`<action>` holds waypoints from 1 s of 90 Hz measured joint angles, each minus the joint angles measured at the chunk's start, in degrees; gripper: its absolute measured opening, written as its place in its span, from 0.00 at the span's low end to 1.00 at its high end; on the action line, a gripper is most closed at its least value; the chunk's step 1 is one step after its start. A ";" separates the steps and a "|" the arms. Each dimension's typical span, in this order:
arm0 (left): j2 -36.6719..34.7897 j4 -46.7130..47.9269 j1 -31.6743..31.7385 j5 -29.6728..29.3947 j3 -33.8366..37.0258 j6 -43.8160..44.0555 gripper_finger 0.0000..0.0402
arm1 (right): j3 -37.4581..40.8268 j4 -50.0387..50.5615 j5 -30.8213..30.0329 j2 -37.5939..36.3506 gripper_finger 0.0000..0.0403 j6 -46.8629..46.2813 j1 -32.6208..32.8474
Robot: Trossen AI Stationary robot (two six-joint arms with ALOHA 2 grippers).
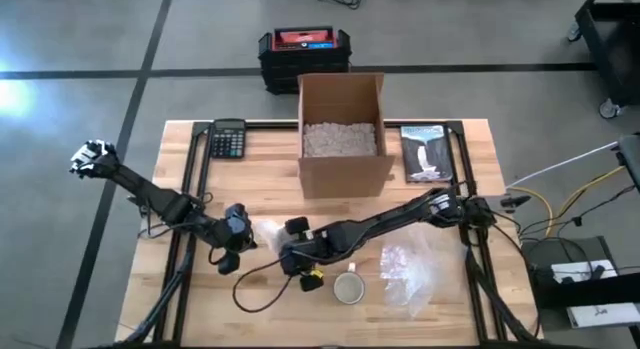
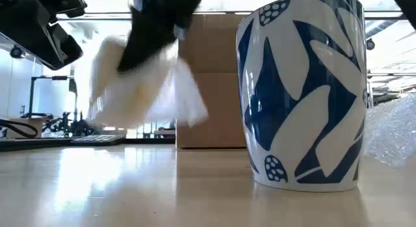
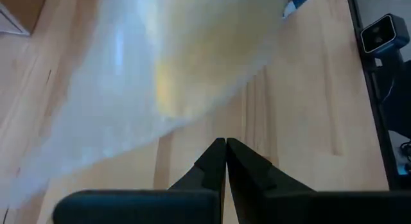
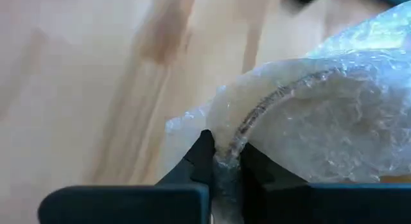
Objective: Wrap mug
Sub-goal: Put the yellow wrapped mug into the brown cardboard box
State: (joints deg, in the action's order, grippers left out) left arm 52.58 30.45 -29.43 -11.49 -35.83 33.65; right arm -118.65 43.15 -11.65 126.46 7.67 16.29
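- The table [image 1: 170, 289] is pale wood with dark rails running along it, and it bears everything below.
- A cardboard box [image 1: 341, 179] stands open at the far middle of the table, with pale filler [image 1: 340, 140] inside it.
- The right arm [image 1: 400, 217] reaches from the right side across to the middle of the table, in front of the box.
- The left arm [image 1: 160, 201] comes in from the left, its gripper close to the right one.
- A loose heap of bubble wrap [image 1: 412, 271] lies on the table right of the mug, near it but apart.
- An item wrapped in bubble wrap is held up off the table by the right gripper; in the low view it hangs pale and blurred, left of the mug.
- The right gripper [image 4: 221, 163] has its fingers nipped tight on the rim of this item through the wrap, as the right wrist view shows.
- The left gripper [image 3: 226, 147] has its fingers pressed together with nothing between them; the wrapped item hangs just beyond their tips.
- A booklet [image 1: 424, 152] lies flat just right of the box.
- A calculator [image 1: 228, 140] lies at the far left, well apart from the box.
- The mug [image 1: 348, 287] stands upright near the front edge of the table, just below the right gripper in the high view; it is white with blue leaf shapes [image 2: 305, 123] and bare of wrap.
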 joint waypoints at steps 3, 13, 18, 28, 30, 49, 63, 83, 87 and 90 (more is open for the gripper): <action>0.00 0.03 0.00 -0.01 0.00 -0.08 0.00 | -0.11 0.31 -0.12 -1.36 0.02 0.02 0.00; 0.00 0.07 0.00 -0.04 0.00 -0.34 0.00 | -0.13 0.96 -0.61 -6.64 0.01 0.43 -0.10; 0.00 -0.05 0.02 -0.15 0.00 -0.59 0.00 | -0.11 1.24 -1.54 -9.57 0.01 1.02 -0.14; 0.00 -0.14 0.00 -0.17 0.00 -0.70 0.00 | -0.12 1.08 -5.72 -15.66 0.01 2.65 -0.73; 0.00 -0.09 0.00 -0.17 0.00 -0.70 0.00 | -0.17 0.95 -6.52 -16.72 0.01 3.05 -1.05; 0.00 -1.04 0.01 -0.22 0.00 -0.72 0.00 | -0.19 -0.63 -16.89 -24.87 0.01 6.47 -7.18; 0.00 -1.14 0.00 -0.22 0.00 -0.53 0.00 | -0.26 0.75 -18.68 -26.91 0.01 5.17 -16.19; 0.00 -1.30 0.02 -0.22 0.00 -0.28 0.00 | -0.17 10.09 -10.49 -24.44 0.01 -0.87 -28.13; 0.00 -1.31 0.02 -0.20 0.00 -0.29 0.00 | -0.17 11.82 -8.18 -23.60 0.01 -2.01 -29.68; 0.00 -1.30 0.02 -0.20 0.00 -0.29 0.00 | -0.15 12.64 -6.22 -23.00 0.01 -2.38 -30.72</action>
State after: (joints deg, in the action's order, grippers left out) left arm 52.58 29.15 -29.41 -11.68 -35.83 33.36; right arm -118.80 55.79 -17.86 103.46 5.29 -14.43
